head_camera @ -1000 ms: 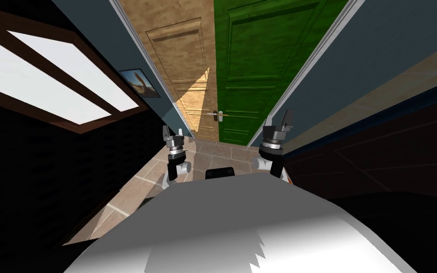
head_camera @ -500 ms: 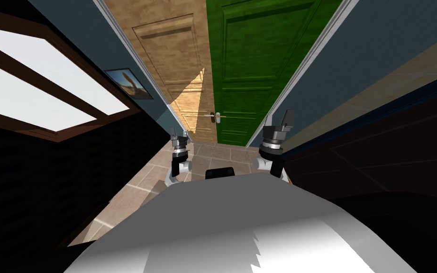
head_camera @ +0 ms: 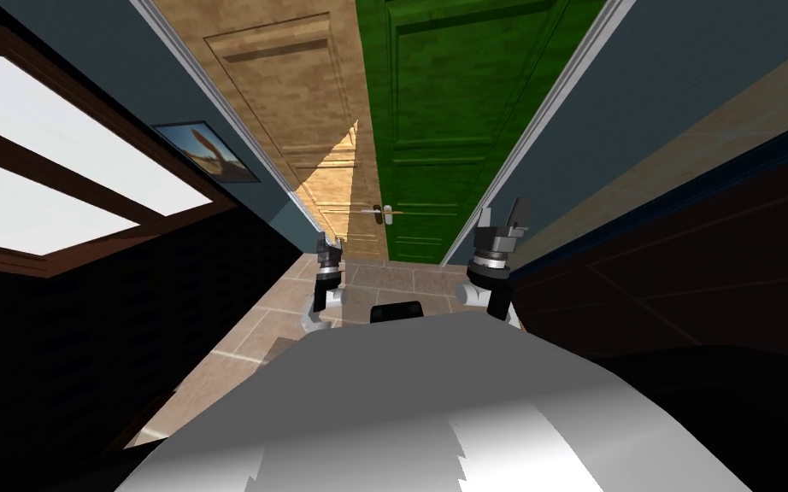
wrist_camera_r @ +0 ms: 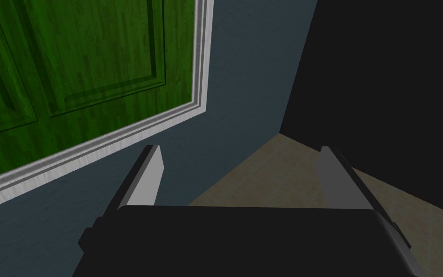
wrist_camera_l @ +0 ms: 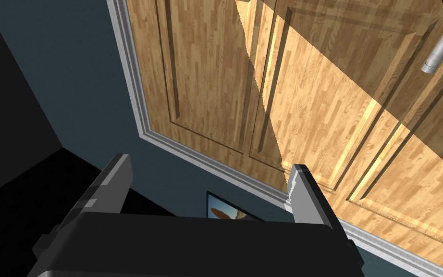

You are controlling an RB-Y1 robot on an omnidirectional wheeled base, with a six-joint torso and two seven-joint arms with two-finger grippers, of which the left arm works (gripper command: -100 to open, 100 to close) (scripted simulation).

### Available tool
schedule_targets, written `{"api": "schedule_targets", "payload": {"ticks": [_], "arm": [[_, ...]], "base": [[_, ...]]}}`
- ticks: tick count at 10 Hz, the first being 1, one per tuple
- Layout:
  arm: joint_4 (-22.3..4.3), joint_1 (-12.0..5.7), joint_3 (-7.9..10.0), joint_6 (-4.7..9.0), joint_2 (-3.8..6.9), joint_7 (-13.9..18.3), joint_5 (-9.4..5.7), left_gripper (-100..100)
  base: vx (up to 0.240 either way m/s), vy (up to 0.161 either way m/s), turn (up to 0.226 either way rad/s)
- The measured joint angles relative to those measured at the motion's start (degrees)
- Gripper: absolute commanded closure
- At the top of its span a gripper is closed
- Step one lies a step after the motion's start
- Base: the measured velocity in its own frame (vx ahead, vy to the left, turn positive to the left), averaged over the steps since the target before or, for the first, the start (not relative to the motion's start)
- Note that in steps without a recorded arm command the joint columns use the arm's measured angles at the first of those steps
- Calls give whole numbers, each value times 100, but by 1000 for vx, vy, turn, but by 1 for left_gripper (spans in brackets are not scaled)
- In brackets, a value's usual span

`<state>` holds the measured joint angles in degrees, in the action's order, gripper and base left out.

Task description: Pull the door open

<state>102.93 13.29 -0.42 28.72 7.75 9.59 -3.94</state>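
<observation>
1. Door position: a tan door [head_camera: 298,94] and a green door [head_camera: 461,94] stand side by side straight ahead, inside 1 white trim [head_camera: 525,141], at the end of a tiled floor [head_camera: 384,278]. Whether they are 2 leaves or 1 cannot be told.
2. Handle: a grey lever handle [head_camera: 373,210] sits at the seam between the 2 colours, small and hard to read in the head view. In the left wrist view its bar [wrist_camera_l: 439,48] lies over the tan door [wrist_camera_l: 312,106], cut off at the picture's edge, with its mounting out of sight.
3. Left gripper [head_camera: 329,243]: raised near the tan door's lower edge, below the handle and apart from it. Its fingers are spread and hold nothing [wrist_camera_l: 209,163].
4. Right gripper [head_camera: 503,215]: raised beside the trim's right side, fingers spread, holding nothing [wrist_camera_r: 240,149]. It faces the blue-grey wall [wrist_camera_r: 244,96] next to the green door [wrist_camera_r: 71,62].
5. A framed picture [head_camera: 204,152] hangs on the left wall. In the left wrist view the gripper body half covers it [wrist_camera_l: 230,211].
</observation>
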Motion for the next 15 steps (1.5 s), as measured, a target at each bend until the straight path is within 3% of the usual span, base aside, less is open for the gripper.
{"api": "schedule_targets", "payload": {"ticks": [2,5,7,13,15], "arm": [[-226,-79,-4,-86,86,22,-12,-100],[-678,-332,14,-223,208,50,-33,-100],[-876,-422,17,-266,248,59,-39,-100],[-1747,-800,33,-449,477,122,-76,-100],[-2088,-985,37,-496,505,114,-75,-100]], "base": [[102,-3,-108],[93,0,-79],[65,2,-91],[103,5,-94],[99,8,-96]]}}
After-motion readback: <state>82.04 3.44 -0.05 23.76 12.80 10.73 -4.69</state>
